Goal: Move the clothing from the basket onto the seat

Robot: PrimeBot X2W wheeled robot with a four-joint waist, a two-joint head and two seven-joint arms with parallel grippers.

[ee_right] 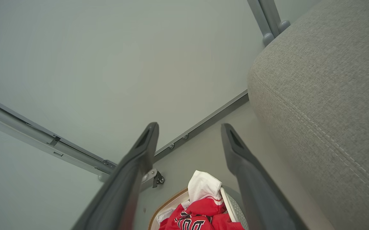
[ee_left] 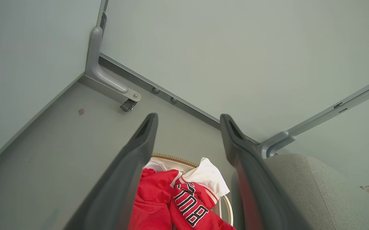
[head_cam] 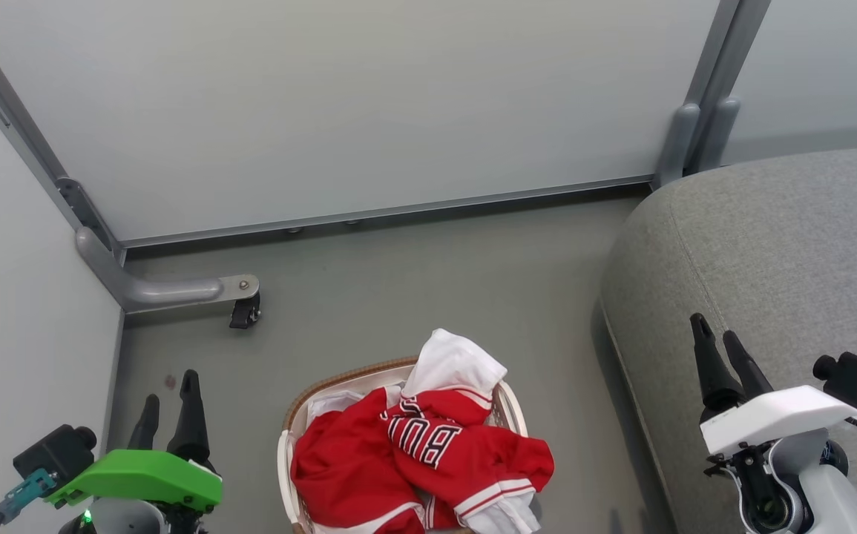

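The grey seat takes the right side of the head view, its rounded edge just right of the basket, which stands on the floor between the two arms. The clothing lies heaped in the basket, red pieces with black lettering and a white panel spilling over the right rim, none on the seat. The left gripper hovers left of the basket and the right gripper over the seat's edge, both with fingers spread apart, empty.

Left arm: lower left, green wrist cover, jaws spread wide, empty, pointing up.
Right arm: lower right, white wrist cover, jaws spread wide, empty.
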